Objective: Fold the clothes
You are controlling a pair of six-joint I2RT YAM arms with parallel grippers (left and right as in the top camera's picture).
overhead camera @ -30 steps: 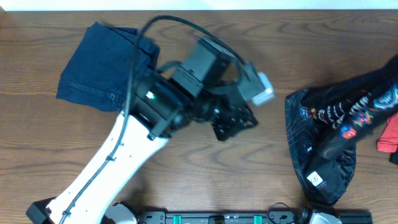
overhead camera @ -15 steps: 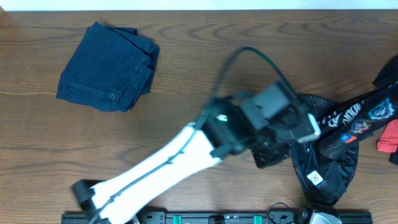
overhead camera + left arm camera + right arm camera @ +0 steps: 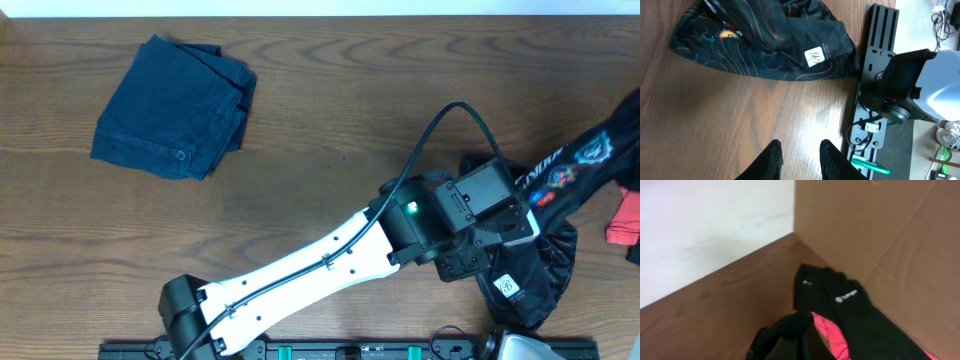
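Brown wood grain covered the worktop (image 3: 330, 130) from edge to edge. The left pincer (image 3: 800, 159) hung well above the bare wood with its fingers (image 3: 772, 157) spread a little and nothing between them. Ahead of it, near but not touching, lay the black jersey (image 3: 765, 40) in a crumpled heap, its thin orange lines showing and a small white label (image 3: 813, 56) on the edge nearest the fingers. To that pincer's right ran a black rail (image 3: 875, 75) along the worktop's edge. From above, the jersey rose from the heap in a taut band toward the right edge of the view. The right pincer (image 3: 787, 337) was pressed together, with black cloth bunched at its tips, pinching the jersey. A red garment (image 3: 625, 215) lay just beyond it. Far behind the left pincer, at the opposite end of the worktop, sat a folded denim garment (image 3: 170, 105).
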